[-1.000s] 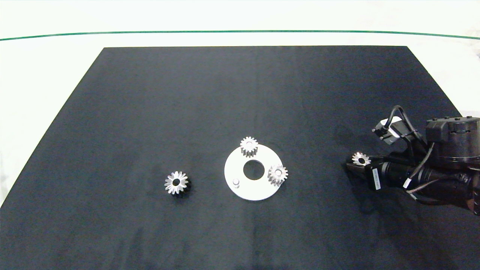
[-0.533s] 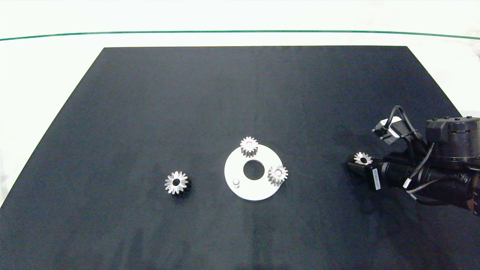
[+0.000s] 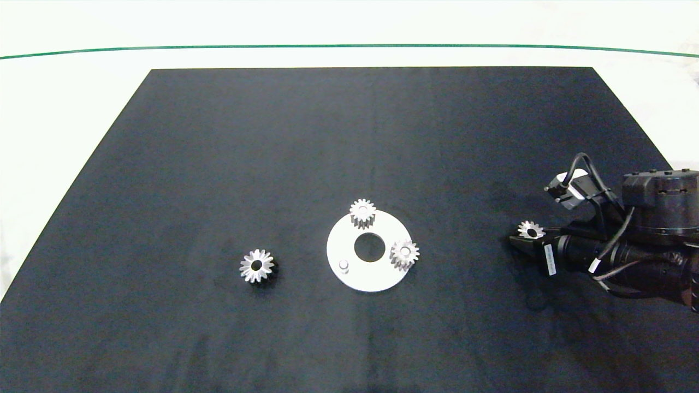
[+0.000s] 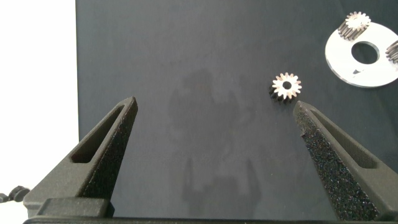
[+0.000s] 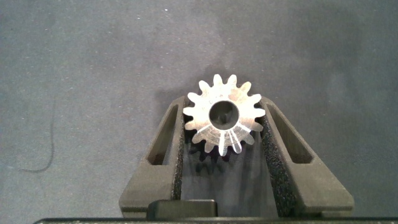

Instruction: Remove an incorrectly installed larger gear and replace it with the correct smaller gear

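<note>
The larger gear [image 3: 256,266], with starburst teeth, lies flat on the black mat left of the white disc [image 3: 377,275]; the left wrist view also shows this gear [image 4: 286,84]. The disc carries two small gears [image 3: 362,213] [image 3: 404,254] and one bare peg [image 3: 343,265]. At the mat's right side my right gripper [image 3: 523,239] is shut on the smaller gear [image 3: 531,230]. In the right wrist view the smaller gear [image 5: 224,116] sits between the two pads, bore facing the camera. My left gripper [image 4: 214,102] is open over bare mat, short of the larger gear, and stays out of the head view.
The black mat [image 3: 349,136] covers most of a white table. A thin green line [image 3: 349,46] runs across the far side. The mat's left edge [image 4: 76,62] shows in the left wrist view.
The right gripper has barely moved, with the smaller gear held in it. The larger gear and the disc have not moved.
</note>
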`<action>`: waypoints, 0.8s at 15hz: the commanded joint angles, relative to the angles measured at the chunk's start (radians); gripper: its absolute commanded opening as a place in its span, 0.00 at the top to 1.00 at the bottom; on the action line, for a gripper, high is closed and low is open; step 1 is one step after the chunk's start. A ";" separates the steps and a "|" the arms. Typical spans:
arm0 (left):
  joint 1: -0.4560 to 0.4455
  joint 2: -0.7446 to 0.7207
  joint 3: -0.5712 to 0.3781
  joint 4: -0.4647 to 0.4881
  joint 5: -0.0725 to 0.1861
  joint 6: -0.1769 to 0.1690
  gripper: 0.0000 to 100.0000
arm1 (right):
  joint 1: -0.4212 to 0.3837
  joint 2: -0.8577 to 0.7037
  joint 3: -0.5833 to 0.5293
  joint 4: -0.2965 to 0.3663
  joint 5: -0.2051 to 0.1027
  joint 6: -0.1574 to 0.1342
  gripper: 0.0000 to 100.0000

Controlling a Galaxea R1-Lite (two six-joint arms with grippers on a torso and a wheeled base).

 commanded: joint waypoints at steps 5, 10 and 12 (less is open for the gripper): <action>0.000 -0.024 0.039 0.002 0.001 0.001 0.00 | 0.038 -0.047 -0.048 0.016 0.006 -0.004 0.81; 0.003 -0.049 0.031 0.000 0.003 0.000 0.00 | 0.174 -0.095 -0.206 0.241 -0.002 -0.001 0.81; 0.006 -0.072 0.024 0.002 0.003 0.000 0.00 | 0.254 -0.106 -0.281 0.344 -0.031 -0.001 0.81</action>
